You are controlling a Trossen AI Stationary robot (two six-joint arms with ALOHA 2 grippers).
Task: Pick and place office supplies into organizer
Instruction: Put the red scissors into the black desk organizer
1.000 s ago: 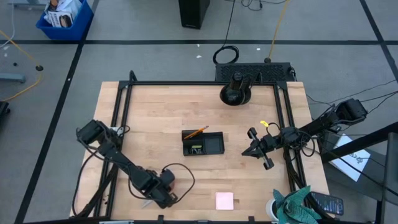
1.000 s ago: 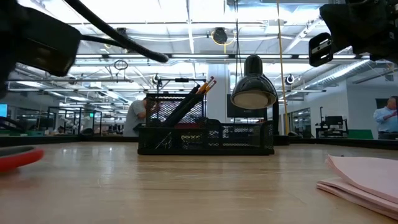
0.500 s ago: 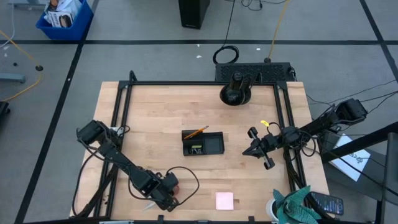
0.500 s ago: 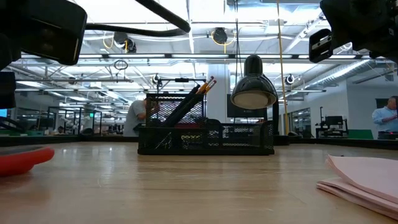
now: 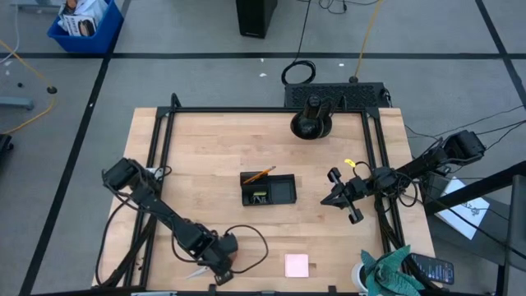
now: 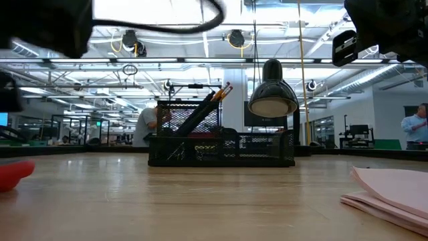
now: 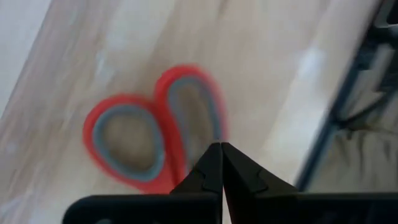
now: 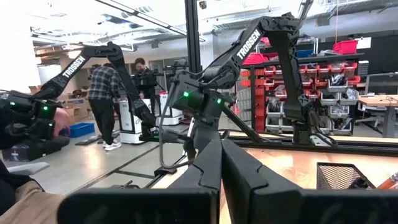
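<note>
The red-handled scissors (image 7: 163, 130) lie flat near the table's near edge. Their pale blades (image 5: 197, 270) show beside my left gripper (image 5: 222, 260), and a red handle loop (image 6: 12, 175) shows in the low view. My left gripper (image 7: 221, 148) is shut and points down, its tips beside the handle's right loop. The black organizer (image 5: 269, 189) stands at mid-table with an orange pencil (image 5: 259, 175) leaning out of it. The pink sticky-note pad (image 5: 297, 265) lies flat near the near edge. My right gripper (image 5: 331, 198) is shut and waits in the air right of the organizer. My left gripper comes from above, pointing down, with its shut fingertips (image 7: 211, 163) at the scissors' handle beside the right loop (image 7: 186, 106). I cannot tell whether the tips touch it. The scissors lie flat on the table.
A round black stand with a lamp head (image 5: 311, 122) sits at the far edge. A teal cloth (image 5: 390, 275) lies at the table's near right corner. Bare wood lies between the organizer and the sticky pad. A black frame rail (image 5: 156, 156) runs along the table's sides.
My left gripper has moved a little toward the table's near edge, and its cable loop has swung right. In the low view the red handle shows shorter at the picture's left edge than half a second ago.
</note>
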